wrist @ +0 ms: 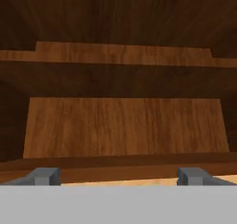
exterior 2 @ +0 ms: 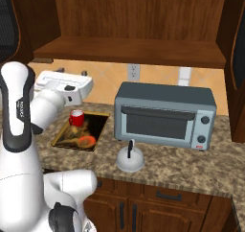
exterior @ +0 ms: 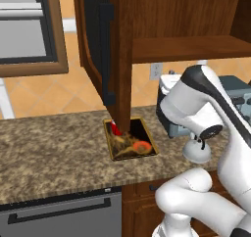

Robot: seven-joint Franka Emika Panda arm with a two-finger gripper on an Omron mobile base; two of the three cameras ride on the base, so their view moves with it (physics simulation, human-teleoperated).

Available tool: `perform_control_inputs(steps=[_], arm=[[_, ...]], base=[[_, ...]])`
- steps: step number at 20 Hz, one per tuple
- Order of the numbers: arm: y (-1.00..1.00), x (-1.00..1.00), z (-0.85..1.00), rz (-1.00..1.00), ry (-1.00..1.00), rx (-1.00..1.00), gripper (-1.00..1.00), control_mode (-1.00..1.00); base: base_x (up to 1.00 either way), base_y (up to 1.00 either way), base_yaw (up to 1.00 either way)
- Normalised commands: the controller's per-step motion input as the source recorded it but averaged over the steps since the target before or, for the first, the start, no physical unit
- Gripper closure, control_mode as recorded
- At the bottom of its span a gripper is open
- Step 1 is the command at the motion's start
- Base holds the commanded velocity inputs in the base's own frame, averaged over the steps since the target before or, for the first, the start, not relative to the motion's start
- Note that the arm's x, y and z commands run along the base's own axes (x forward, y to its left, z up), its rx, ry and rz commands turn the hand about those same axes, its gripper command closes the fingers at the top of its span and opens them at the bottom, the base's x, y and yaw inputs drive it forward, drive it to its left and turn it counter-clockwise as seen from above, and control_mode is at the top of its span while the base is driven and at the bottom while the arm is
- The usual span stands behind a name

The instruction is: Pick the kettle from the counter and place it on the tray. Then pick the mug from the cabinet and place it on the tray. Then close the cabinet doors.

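The red mug (exterior 2: pixel 76 117) stands on the back left corner of the dark gold-rimmed tray (exterior 2: pixel 93 135) on the granite counter (exterior 2: pixel 191 166). The silver-white kettle (exterior 2: pixel 130 159) sits on the counter to the tray's right, in front of the toaster oven. My gripper (wrist: pixel 118 176) is open with nothing between its fingertips (wrist: pixel 44 176). It is raised above the tray and faces the open cabinet's wooden shelf (wrist: pixel 125 126), which looks bare. Both cabinet doors stand open: the left (exterior: pixel 100 45) and the right (exterior 2: pixel 237 49). In the left base view the door edge hides most of the mug (exterior: pixel 114 128).
A grey toaster oven (exterior 2: pixel 165 113) stands at the back of the counter under the cabinet. A window (exterior: pixel 24 30) is on the wall at left. A dishwasher front (exterior: pixel 63 216) and wooden drawers (exterior 2: pixel 162 197) sit below the counter edge.
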Motion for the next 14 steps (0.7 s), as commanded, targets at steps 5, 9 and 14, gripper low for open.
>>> perform_control_inputs(steps=[5,9,14], arm=[[-0.02,-0.5,0.85,-0.03,-0.13,-0.29,-1.0,-1.0],[-0.02,-0.32,0.93,-0.05,-0.14,-0.28,-1.0,-1.0],[0.0,-0.21,0.27,-0.1,0.24,0.1,-1.0,-1.0]], base=[[0.0,0.0,0.0],[0.0,0.0,0.0],[0.0,0.0,0.0]])
